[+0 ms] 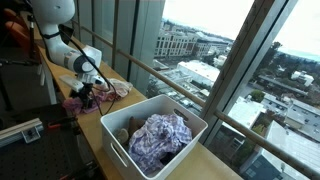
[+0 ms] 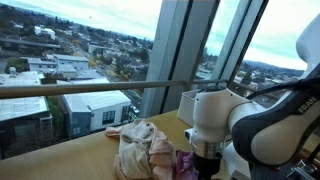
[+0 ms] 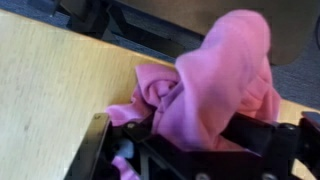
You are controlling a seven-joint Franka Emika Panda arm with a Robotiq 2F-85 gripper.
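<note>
My gripper [image 3: 185, 135] is closing on a pink cloth [image 3: 215, 75] that bunches up between the black fingers, low over the wooden table [image 3: 50, 90]. In an exterior view the gripper [image 1: 88, 92] hangs over the dark pink cloth [image 1: 78, 103] near a beige and pink pile of clothes [image 1: 112, 88]. In the other view the gripper [image 2: 205, 160] stands beside that pale pile [image 2: 142, 150], with the pink cloth [image 2: 186, 165] at its fingers.
A white basket [image 1: 195, 125] holding a purple patterned cloth [image 1: 160, 138] stands on the table near the window. Window glass and a railing [image 2: 90, 88] run along the table's far edge. A black chair base shows beyond the table edge [image 3: 100, 15].
</note>
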